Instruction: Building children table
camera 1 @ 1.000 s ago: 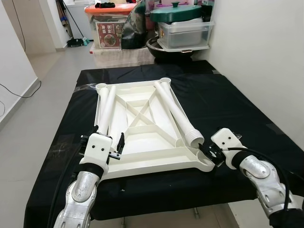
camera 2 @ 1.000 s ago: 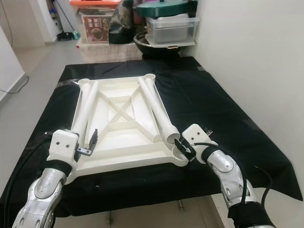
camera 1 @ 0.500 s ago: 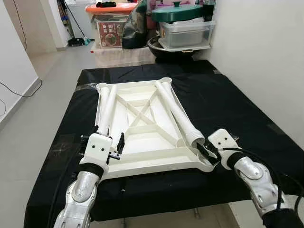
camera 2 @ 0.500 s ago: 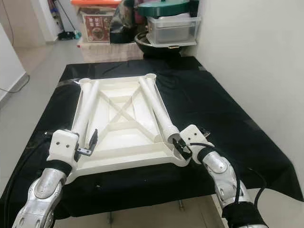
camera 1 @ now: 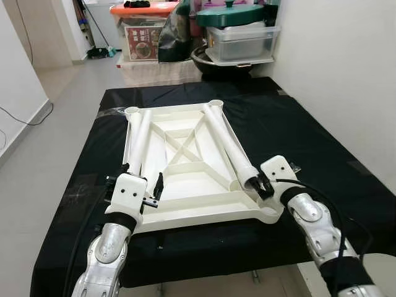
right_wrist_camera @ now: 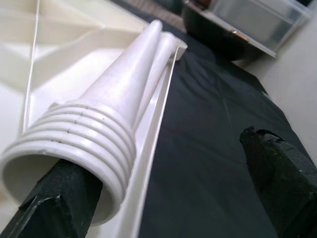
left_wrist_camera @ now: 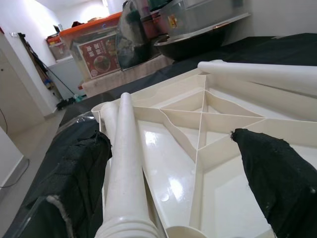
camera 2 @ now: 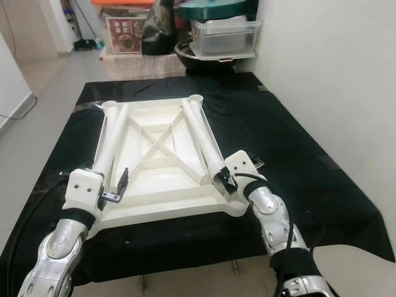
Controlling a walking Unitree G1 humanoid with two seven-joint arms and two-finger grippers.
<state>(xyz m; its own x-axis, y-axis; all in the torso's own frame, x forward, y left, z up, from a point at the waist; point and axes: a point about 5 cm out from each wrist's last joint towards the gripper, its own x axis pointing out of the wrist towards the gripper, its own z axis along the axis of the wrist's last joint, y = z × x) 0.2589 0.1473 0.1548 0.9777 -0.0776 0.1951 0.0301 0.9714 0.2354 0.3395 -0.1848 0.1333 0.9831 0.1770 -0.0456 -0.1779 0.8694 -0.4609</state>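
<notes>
Tabletop [camera 1: 185, 179], white plastic, is lying upside down on the black cloth [camera 1: 297, 142] covering the work surface, ribbed underside with an X brace facing up. Four white legs are lying lengthwise in it: left pair [camera 1: 139, 139] along the left rim, right pair [camera 1: 228, 143] running diagonally toward the near right corner, one ribbed threaded end [right_wrist_camera: 74, 144] pointing at the robot. Right gripper [camera 1: 261, 185] is sitting at that threaded end with fingers spread wide; in the right wrist view one finger [right_wrist_camera: 54, 203] is inside the leg's hollow open end, the other finger [right_wrist_camera: 282, 178] is well apart over the cloth, so not clamped on anything. Left gripper [camera 1: 151, 189] is hovering at the near end of the left pair, fingers open, straddling the legs in the left wrist view without gripping them. Storage boxes [camera 1: 145, 31] and a green-lidded pot [camera 1: 235, 15] are sitting beyond the far edge.
</notes>
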